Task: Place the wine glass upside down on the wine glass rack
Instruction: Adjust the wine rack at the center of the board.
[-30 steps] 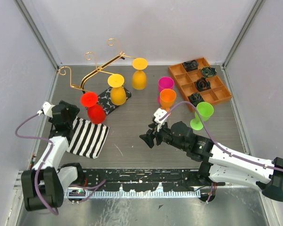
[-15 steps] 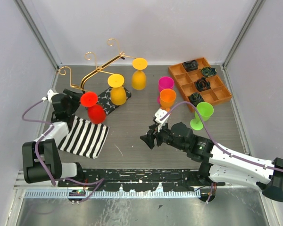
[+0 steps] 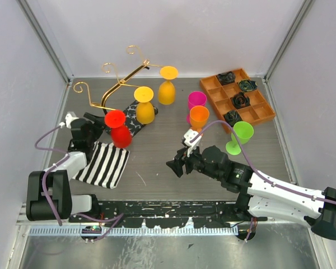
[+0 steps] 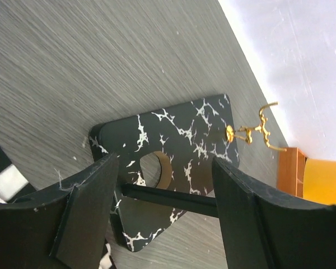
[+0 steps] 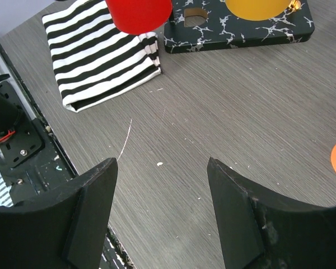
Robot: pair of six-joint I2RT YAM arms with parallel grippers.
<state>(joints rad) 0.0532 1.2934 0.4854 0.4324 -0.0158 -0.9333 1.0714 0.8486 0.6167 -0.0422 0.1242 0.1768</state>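
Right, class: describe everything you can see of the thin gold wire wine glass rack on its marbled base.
The rack is thin gold wire: a long bar with curled scroll hooks, fixed to a flat rectangular black-and-white marbled base with a cut-out hole. It stands upright at the far left of the table. A red glass, yellow glass and amber glass hang upside down along the bar. The left gripper, open, is near the rack's post, higher than the base.

A thin gold metal wine glass rack [image 3: 123,83] held a red plastic wine glass [image 3: 119,129] and a yellow plastic wine glass [image 3: 145,106] upside down.
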